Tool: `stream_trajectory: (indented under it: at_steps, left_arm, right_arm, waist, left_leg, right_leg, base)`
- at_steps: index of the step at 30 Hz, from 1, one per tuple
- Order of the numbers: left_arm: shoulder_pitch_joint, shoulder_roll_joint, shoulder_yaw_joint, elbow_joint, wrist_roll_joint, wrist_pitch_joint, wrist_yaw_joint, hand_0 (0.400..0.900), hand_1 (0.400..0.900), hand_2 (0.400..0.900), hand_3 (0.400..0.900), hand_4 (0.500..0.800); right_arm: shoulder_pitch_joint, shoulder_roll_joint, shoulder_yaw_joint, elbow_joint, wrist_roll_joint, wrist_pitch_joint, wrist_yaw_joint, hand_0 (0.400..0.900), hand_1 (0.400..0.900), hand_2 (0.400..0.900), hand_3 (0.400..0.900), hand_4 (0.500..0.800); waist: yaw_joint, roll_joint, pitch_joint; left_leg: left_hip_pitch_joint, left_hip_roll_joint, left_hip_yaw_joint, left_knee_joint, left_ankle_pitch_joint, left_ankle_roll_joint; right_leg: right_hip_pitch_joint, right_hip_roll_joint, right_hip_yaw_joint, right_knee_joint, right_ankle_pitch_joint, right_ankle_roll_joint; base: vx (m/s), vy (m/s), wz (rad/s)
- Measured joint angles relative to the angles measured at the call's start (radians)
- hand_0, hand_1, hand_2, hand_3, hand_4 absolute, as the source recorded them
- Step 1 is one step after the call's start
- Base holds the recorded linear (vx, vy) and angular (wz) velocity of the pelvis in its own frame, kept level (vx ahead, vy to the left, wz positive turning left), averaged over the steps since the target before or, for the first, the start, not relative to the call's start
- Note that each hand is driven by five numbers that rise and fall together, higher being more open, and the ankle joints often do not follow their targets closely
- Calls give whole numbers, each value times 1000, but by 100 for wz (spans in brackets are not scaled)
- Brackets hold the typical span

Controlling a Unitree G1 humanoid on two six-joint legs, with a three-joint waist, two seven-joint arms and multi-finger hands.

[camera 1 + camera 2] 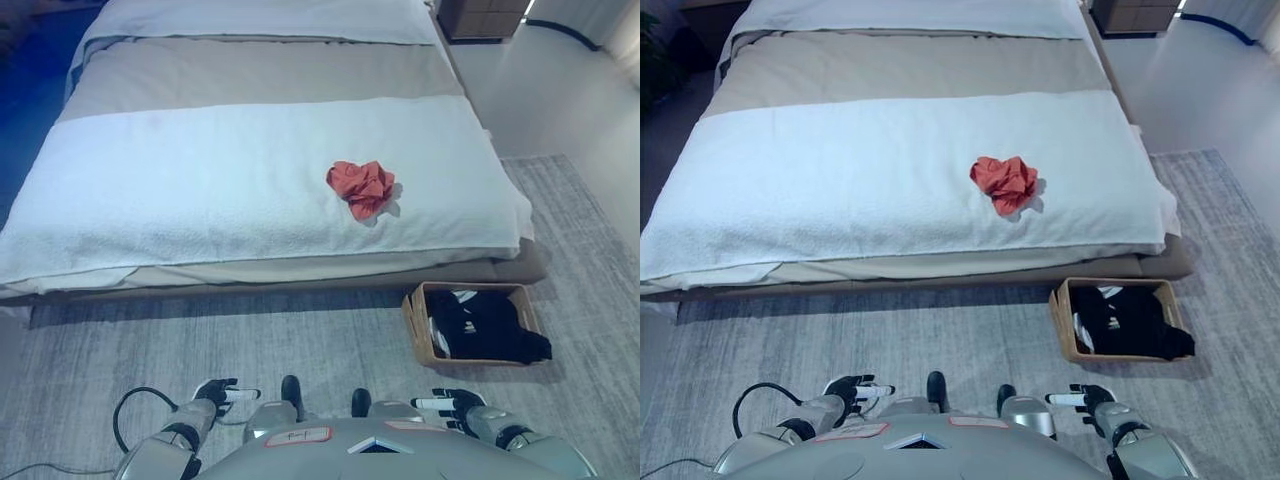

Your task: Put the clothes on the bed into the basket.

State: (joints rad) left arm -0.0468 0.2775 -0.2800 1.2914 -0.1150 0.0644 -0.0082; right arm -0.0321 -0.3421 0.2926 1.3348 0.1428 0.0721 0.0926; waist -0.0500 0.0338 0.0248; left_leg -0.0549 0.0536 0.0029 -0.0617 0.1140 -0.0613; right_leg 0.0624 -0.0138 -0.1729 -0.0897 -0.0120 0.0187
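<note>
A wide bed (200, 70) fills most of the scene, its foot end facing the robot. A white blanket (180, 200) lies across the nearer half of the bed, a beige sheet (260, 70) shows beyond it, and a white pillow area (270, 18) lies at the far end. A grey rug (250, 340) covers the floor at the foot of the bed and runs along its right side; past the rug, to the right of the bed, the floor is pale and smooth. A dark wooden nightstand (482, 18) stands at the bed's far right corner.

A crumpled red garment (361, 188) lies on the white blanket, right of the bed's middle and near the foot edge.

A woven basket (412, 322) sits on the rug just beside the bed's near right corner. Black clothing (488, 326) with a little white at its edges fills it and spills slightly over its right rim.

The left hand (218, 394) and the right hand (450, 405) hang low over the rug, well short of the bed, each with fully spread fingers, grasping nothing.
</note>
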Motion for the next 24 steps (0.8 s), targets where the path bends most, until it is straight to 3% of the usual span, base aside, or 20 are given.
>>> stream_trajectory:
  at_steps: [2,3,4,5,9,13,15,17,18,19,20,22,24]
  left_arm:
    - [-21,-1,1,3,-1,-1,-4,900,900,900,900,800]
    - [-30,-2,1,5,-1,0,-4,900,900,900,900,800]
    - [-49,-2,1,11,-2,1,-4,900,900,900,900,800]
    - [-58,-3,1,13,-3,1,-6,900,900,900,900,800]
    - [-59,-5,1,22,-10,2,-15,900,900,900,900,800]
    - [-55,-5,0,42,-10,3,-15,900,900,900,900,800]
    - [-39,-6,0,43,-10,4,-15,900,900,900,900,800]
    - [-21,-12,0,41,-10,4,-16,900,900,900,900,800]
    - [-10,-17,0,42,-10,4,-15,900,900,900,900,800]
    - [-11,-12,1,41,-11,4,-13,900,900,900,900,800]
    - [-10,-2,2,35,-14,3,-14,900,900,900,900,800]
    - [-40,16,7,27,-17,0,-13,900,900,900,900,800]
    - [-47,26,10,21,-17,-4,-11,900,900,900,900,800]
  right_arm:
    - [-16,-7,6,0,0,-2,0,900,900,900,900,800]
    - [-23,-10,9,0,0,-3,0,900,900,900,900,800]
    - [-33,-13,14,0,1,-4,1,900,900,900,900,800]
    - [-37,-16,16,0,1,-3,1,900,900,900,900,800]
    - [-28,-44,16,1,2,-8,-1,900,900,900,900,800]
    - [-39,-60,16,0,2,-10,-3,900,900,900,900,800]
    - [-46,-66,16,-1,2,-11,-4,900,900,900,900,800]
    - [-46,-71,16,1,2,-11,-4,900,900,900,900,800]
    - [-45,-74,17,4,2,-11,-5,900,900,900,900,800]
    - [-45,-60,18,6,2,-15,-4,900,900,900,900,800]
    - [-45,-48,18,6,2,-18,3,900,900,900,900,800]
    - [-50,-25,16,3,2,-16,4,900,900,900,900,800]
    - [-57,-14,16,1,2,-19,5,900,900,900,900,800]
  waist:
    - [4,4,37]
    - [6,2,52]
    - [12,-9,73]
    - [14,-20,84]
    - [21,-19,90]
    - [28,-19,95]
    - [32,-9,101]
    - [34,18,110]
    - [42,44,109]
    - [45,25,114]
    - [50,8,119]
    - [56,-31,131]
    - [60,-49,123]
  left_leg:
    - [-35,-3,-24,57,17,-32]
    - [-44,-9,-37,70,33,-56]
    - [-80,-23,-68,116,66,-102]
    - [-96,-33,-84,141,73,-115]
    - [-146,-36,-58,192,61,-94]
    - [-158,-30,-52,106,59,-88]
    - [-157,-21,-51,34,60,-87]
    - [-139,-2,-55,-24,59,-87]
    - [-118,14,-51,-27,81,-59]
    - [-97,-3,-32,-21,79,-33]
    - [-88,-16,-18,-20,70,-29]
    - [-71,-47,13,-19,57,0]
    - [-56,-60,46,-19,47,30]
  right_leg:
    - [-2,1,-2,-2,-8,-11]
    - [-5,0,-4,-2,-10,-15]
    - [-7,-6,-8,-2,-11,-20]
    - [-8,-16,-14,-2,-12,-28]
    - [5,-16,-51,0,-19,-65]
    - [4,-17,-37,4,-28,-85]
    - [17,-12,-21,3,-33,-77]
    - [51,0,0,1,-54,-44]
    - [61,14,25,-1,-64,-25]
    - [73,-2,43,-1,-71,-14]
    - [72,-12,79,3,-69,-8]
    - [77,-56,101,7,-69,6]
    - [76,-71,134,12,-69,26]
  base:
    - [-62,-119,11]
    - [-30,-119,28]
    - [3,-85,26]
    - [2,-66,22]
    - [36,-16,0]
    - [112,8,-25]
    - [162,50,-37]
    - [203,94,-47]
    - [206,121,-46]
    - [251,179,-56]
    - [241,202,-57]
    - [228,210,-50]
    - [220,230,-29]
